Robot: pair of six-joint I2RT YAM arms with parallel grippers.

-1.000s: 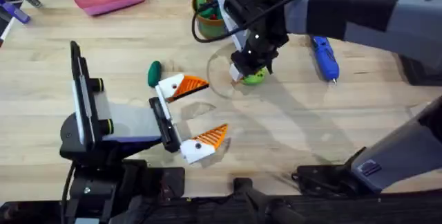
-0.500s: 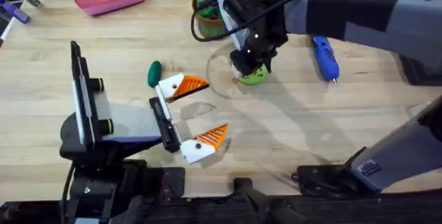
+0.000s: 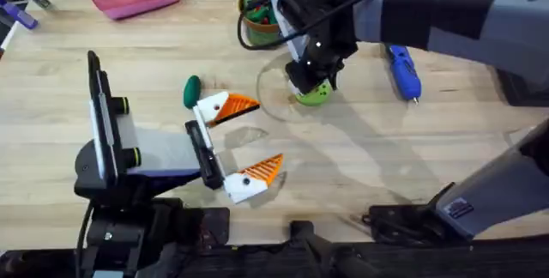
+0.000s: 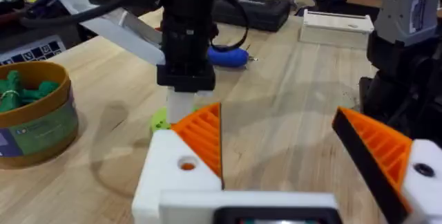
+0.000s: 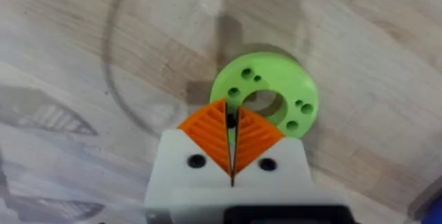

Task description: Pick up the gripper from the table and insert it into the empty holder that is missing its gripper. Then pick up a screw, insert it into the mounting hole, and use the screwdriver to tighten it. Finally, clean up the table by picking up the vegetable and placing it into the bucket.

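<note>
Right gripper (image 5: 231, 156) barely shifted, closed over green ring disc (image 5: 266, 98), grip unclear

I see the bucket (image 3: 258, 14) at top centre, the screwdriver (image 3: 402, 72) right of it, the vegetable (image 3: 190, 91) lower left.

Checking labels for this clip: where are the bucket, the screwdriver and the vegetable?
bucket (image 3: 256, 27): overhead view, on its ochre-brown side wall.
screwdriver (image 3: 401, 70): overhead view, middle of the blue body.
vegetable (image 3: 191, 91): overhead view, centre of the dark green oval.
</note>
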